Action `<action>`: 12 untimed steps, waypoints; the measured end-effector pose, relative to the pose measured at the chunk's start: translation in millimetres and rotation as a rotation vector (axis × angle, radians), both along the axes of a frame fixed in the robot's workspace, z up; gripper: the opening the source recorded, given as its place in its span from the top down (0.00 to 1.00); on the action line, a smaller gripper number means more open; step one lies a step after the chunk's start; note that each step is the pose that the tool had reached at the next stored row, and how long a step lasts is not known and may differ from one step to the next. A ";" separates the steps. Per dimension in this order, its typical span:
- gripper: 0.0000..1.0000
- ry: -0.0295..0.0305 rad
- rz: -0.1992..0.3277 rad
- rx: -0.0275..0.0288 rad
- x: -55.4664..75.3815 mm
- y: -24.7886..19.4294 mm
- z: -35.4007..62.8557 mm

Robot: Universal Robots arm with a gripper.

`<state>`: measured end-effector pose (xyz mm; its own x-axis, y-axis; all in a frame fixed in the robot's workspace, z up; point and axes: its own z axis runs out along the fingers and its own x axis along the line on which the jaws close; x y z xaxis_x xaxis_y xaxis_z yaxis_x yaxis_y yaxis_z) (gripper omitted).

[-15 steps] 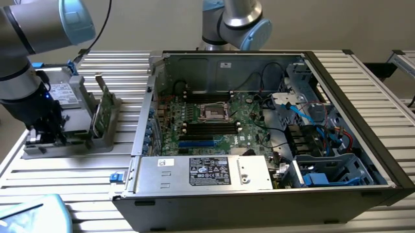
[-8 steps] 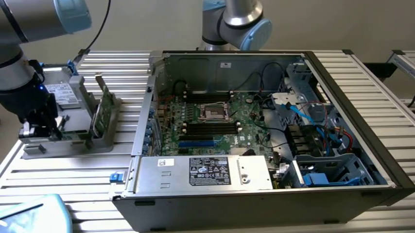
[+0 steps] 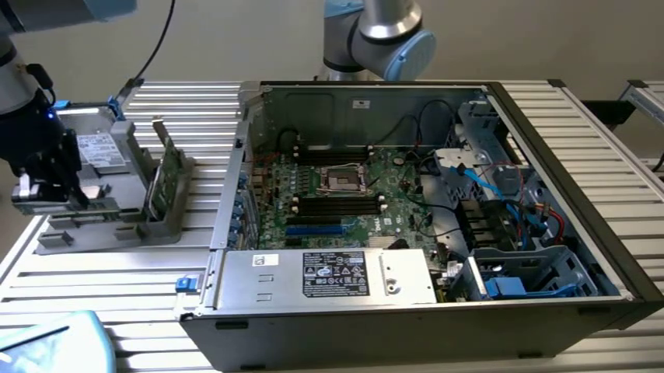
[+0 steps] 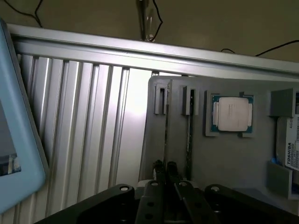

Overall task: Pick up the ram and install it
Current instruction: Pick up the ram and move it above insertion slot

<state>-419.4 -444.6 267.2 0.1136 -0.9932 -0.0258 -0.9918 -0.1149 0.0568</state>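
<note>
Ram (image 4: pixel 165 135): on edge in holder (image 4: pixel 224 163), second stick (image 4: pixel 189 135) just beside; holder on exterior view's left of case (image 3: pixel 415 330). Gripper (image 4: pixel 165 166): fingers pressed near together at ram's end; I cannot confirm hold. Risk, I judge: skewed pinch tilts ram, jams it against holder.

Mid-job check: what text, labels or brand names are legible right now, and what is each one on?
"TOSHIBA": printed sideways on the white label of the grey drive in the parts holder.
Black label on the silver power supply: white print and symbols, too small to read.
Processor lid: faint markings, not readable.
Nothing else legible.
</note>
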 end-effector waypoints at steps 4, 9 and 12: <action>0.87 0.0006 0.002 0.0039 10.9 0.0 17.8; 0.87 0.0021 0.003 0.0108 29.1 -0.5 38.9; 0.87 0.0040 0.003 0.0146 39.8 -1.0 50.1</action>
<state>-379.6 -445.6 317.3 0.1166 -0.9923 -0.0407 -0.9911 -0.1189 0.0591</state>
